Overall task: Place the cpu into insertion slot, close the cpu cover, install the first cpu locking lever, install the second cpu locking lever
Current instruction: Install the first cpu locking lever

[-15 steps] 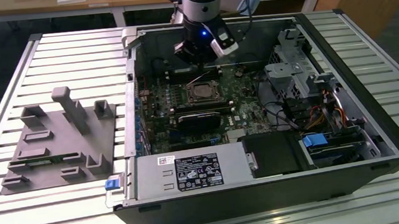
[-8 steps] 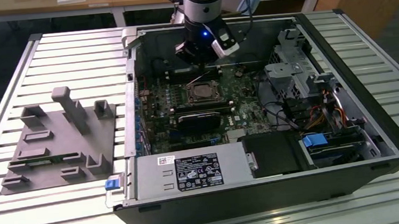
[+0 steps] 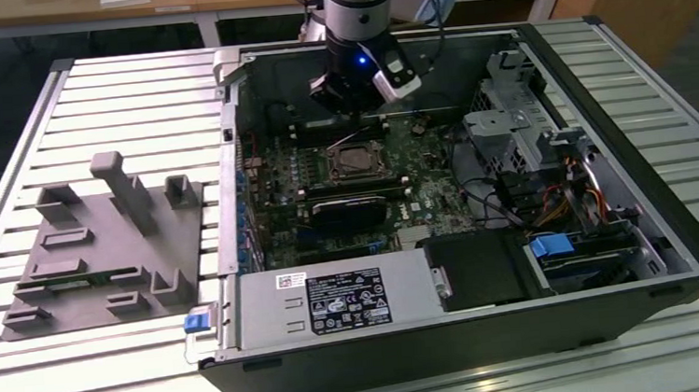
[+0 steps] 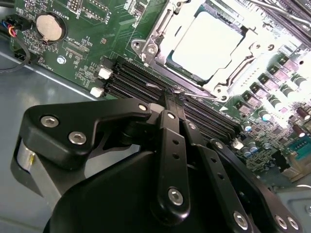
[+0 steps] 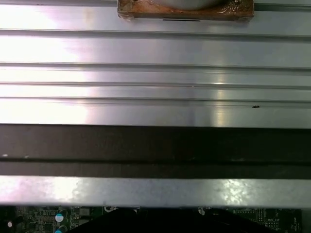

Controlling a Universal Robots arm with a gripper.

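In the second wrist view, the black pincer (image 4: 176, 94) pinches its tips shut on a thin wire locking lever (image 4: 197, 94), lower centre of frame, beside the silver-grey square cpu (image 4: 206, 41) seated under its silvery frame cover (image 4: 160, 31), apparently to latch it.

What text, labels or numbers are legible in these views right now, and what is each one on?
Nothing can be read for certain.
Black and white label on the silver metal power supply box: print too small to read.
Small white sticker at that box's corner: too small.
White lettering on the green circuit board: blurred, not readable.
Dull silver square cpu: no marking shows on its top.
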